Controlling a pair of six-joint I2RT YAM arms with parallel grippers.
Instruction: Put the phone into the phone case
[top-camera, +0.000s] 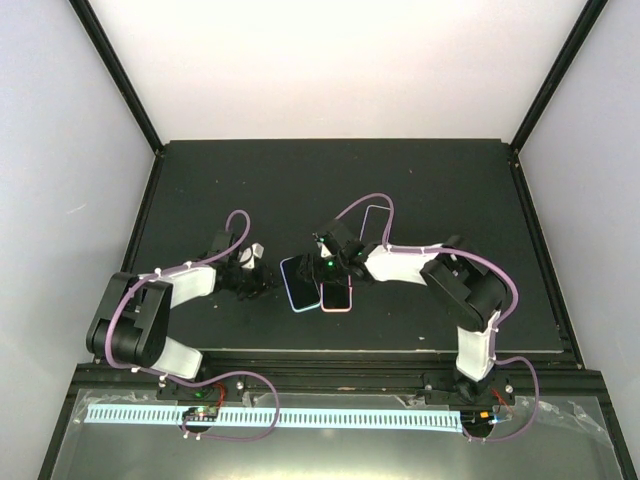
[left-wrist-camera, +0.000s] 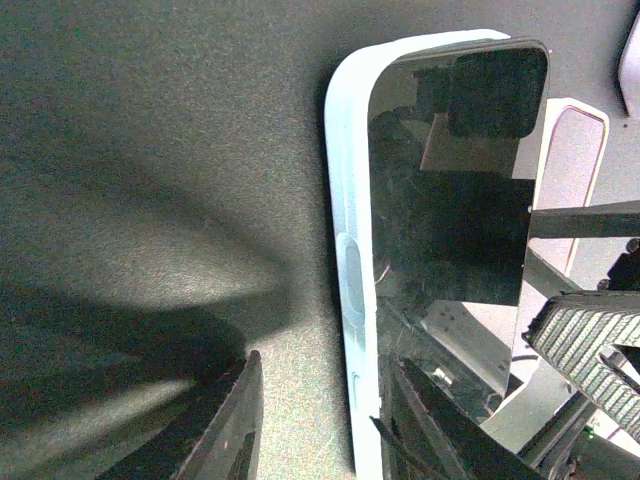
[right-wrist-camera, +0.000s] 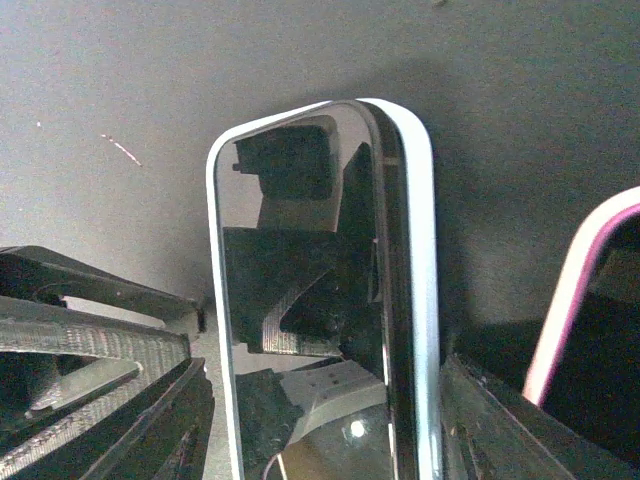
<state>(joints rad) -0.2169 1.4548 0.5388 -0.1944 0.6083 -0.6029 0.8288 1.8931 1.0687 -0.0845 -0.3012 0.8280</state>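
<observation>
- The phone is lying screen-up in the pale phone case near the middle of the dark worktop, between the two arms.
- In the right wrist view a dark gap is showing between the glass and one long wall of the case. The phone is judged to be sitting tilted and not fully seated.
- The left fingers are standing apart, straddling one long edge of the case and clamping nothing.
- The right fingers are bracketing phone and case across the width, close against both long sides. Whether they are actually squeezing cannot be told.
- A second, pink-edged case is lying just beside the pale one, close to the right fingers.
- Handling judgement: the phone is looking rigid, light and glossy, so it is probably slippery on the glass and easily marked.
- The case wall is appearing thin and is probably flexible, so it may be yielding under a side grip.
- Recommended hold: the long edges of the phone, with downward pressure near the raised side and the case steadied by its rim.
</observation>
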